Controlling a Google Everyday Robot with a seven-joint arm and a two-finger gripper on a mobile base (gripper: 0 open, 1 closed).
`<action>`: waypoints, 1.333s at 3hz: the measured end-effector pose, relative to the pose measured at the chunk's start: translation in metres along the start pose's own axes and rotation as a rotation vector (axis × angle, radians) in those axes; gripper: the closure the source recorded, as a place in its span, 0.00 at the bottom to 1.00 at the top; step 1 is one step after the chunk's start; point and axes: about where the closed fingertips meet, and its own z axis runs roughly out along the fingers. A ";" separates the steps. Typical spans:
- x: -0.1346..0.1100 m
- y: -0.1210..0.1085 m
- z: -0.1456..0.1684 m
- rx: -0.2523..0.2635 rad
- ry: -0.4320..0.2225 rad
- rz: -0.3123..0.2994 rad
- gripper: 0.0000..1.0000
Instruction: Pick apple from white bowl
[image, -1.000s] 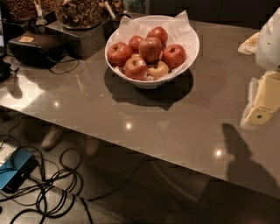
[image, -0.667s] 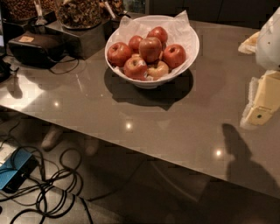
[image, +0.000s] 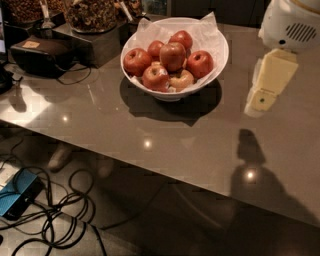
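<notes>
As smaller apples crowd apple, end effector hangs beside bowl.

Arm housing — rounded, white, slotted vent grille on its face. Hand — cream-yellow blocky link, paler end piece with one small dark dot; at right, over the tabletop.

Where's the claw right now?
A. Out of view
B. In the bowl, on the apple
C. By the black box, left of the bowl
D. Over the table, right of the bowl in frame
D: the claw hangs over the table to the right of the bowl, clear of it, and the apple sits on top of the pile with other apples touching it.
</notes>
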 end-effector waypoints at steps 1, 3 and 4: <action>-0.026 -0.011 -0.010 0.029 -0.031 -0.016 0.00; -0.050 -0.023 0.000 0.018 -0.072 0.039 0.00; -0.077 -0.041 0.019 -0.017 -0.086 0.129 0.00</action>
